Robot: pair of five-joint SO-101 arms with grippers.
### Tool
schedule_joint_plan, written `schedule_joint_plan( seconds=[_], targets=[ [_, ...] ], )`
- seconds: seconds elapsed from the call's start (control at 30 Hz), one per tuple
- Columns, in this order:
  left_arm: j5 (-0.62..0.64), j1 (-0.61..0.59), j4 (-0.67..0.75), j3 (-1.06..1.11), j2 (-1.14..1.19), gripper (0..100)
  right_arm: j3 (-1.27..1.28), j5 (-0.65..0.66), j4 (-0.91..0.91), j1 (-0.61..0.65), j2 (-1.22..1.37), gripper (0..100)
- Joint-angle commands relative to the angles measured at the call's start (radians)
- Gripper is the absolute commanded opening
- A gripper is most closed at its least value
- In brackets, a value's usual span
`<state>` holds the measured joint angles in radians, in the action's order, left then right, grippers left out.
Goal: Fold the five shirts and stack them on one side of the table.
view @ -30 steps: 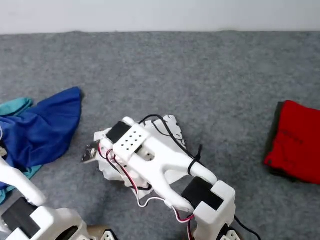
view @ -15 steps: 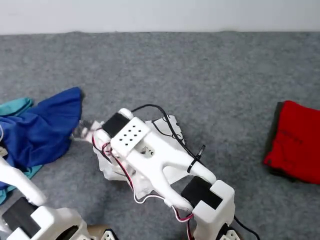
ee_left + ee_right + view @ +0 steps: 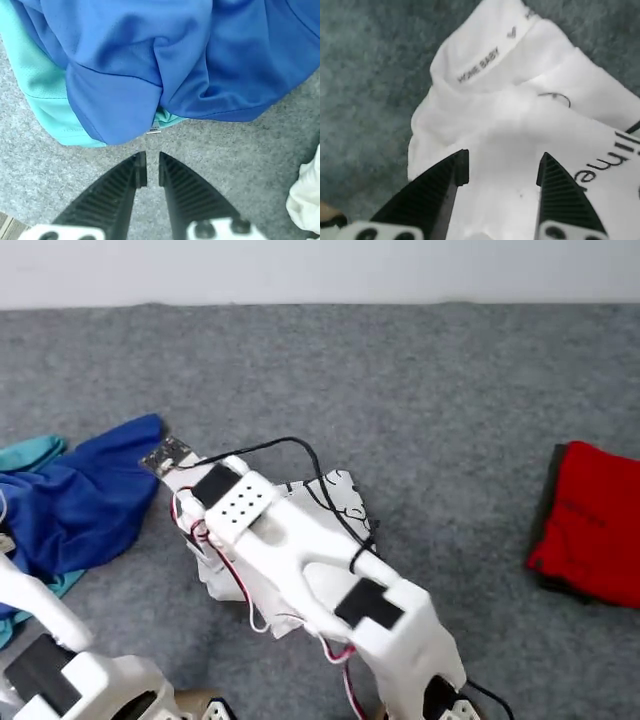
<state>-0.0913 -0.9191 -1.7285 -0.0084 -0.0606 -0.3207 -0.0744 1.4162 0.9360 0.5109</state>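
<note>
A crumpled white shirt (image 3: 338, 492) with black print lies in the middle of the grey carpet, mostly under my right arm. My right gripper (image 3: 165, 455) hangs above its left edge. In the right wrist view that gripper (image 3: 505, 167) is open over the white shirt (image 3: 490, 90), with nothing between its fingers. The blue shirt (image 3: 165, 55) lies bunched on a teal shirt (image 3: 35, 75). My left gripper (image 3: 147, 167) is shut and empty, just short of their hem. A folded red shirt (image 3: 590, 520) sits at the right edge.
The teal shirt (image 3: 30, 452) pokes out from under the blue one at the left edge. My left arm's base (image 3: 70, 670) stands at the front left. A white wall borders the carpet at the back, where open carpet (image 3: 400, 370) stretches.
My right arm has swung its gripper away from the front edge of the white shirt toward the far left, over that shirt's left part. The shirts and left arm have not moved.
</note>
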Motion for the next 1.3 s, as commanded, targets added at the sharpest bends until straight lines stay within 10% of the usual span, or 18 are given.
schedule_joint_plan(
  seconds=[0.0, 0.27, 0.53, 1.27],
  targets=[
    [-0.009, -0.003, -0.023, -0.002, -0.041, 5, -0.121, -0.043, -0.012, -0.015, 0.056, 22.7],
    [-0.009, -0.003, -0.023, -0.002, -0.041, 5, -0.196, -0.040, -0.010, -0.016, 0.140, 22.0],
    [-0.009, -0.002, -0.023, -0.002, -0.041, 5, -0.199, 0.135, -0.012, -0.054, 0.176, 0.6],
    [-0.008, 0.002, 0.020, 0.056, -0.041, 5, -0.485, 0.261, 0.145, -0.099, 0.088, 0.9]
  ],
)
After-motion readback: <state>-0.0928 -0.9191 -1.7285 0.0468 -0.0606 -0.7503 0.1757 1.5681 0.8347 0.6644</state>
